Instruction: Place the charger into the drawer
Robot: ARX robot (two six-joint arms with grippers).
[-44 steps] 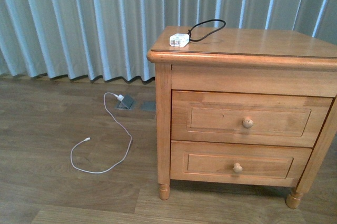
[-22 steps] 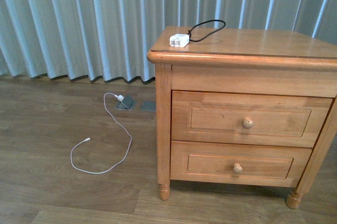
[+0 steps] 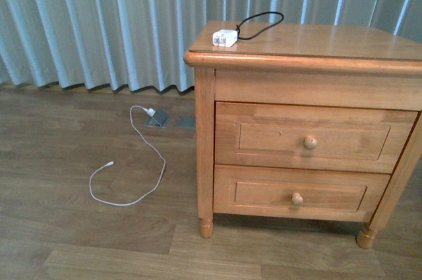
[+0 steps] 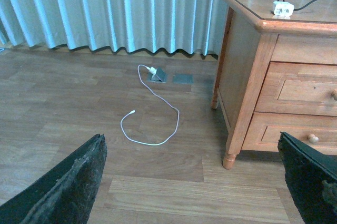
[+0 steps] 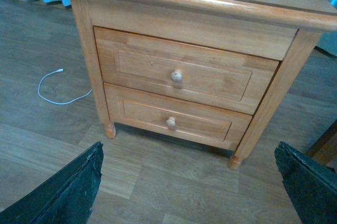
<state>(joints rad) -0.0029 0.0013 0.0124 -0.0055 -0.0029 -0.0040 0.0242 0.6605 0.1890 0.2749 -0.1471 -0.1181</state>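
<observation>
- A light-wood nightstand (image 3: 330,41) stands on a wood-plank floor (image 3: 79,247), with pale pleated curtains (image 3: 99,23) behind it.
- A thin white cable (image 3: 162,169) loops across the floor left of the nightstand. Its plug sits at a grey floor socket (image 3: 158,118) near the curtain's foot.
- The drawer (image 3: 264,136) is closed, its round knob (image 3: 310,141) unobstructed. The shorter lower drawer (image 3: 264,196) beneath it is closed too.
- The charger (image 3: 224,37) lies on the nightstand's top near the front left corner, its black cable curling behind it.
- The left gripper (image 4: 189,182) is spread wide and holds nothing. It is high over the floor, and the charger is well apart from it.
- The right gripper (image 5: 187,187) is likewise spread and empty. It faces the drawer fronts, well apart from both knobs.
</observation>
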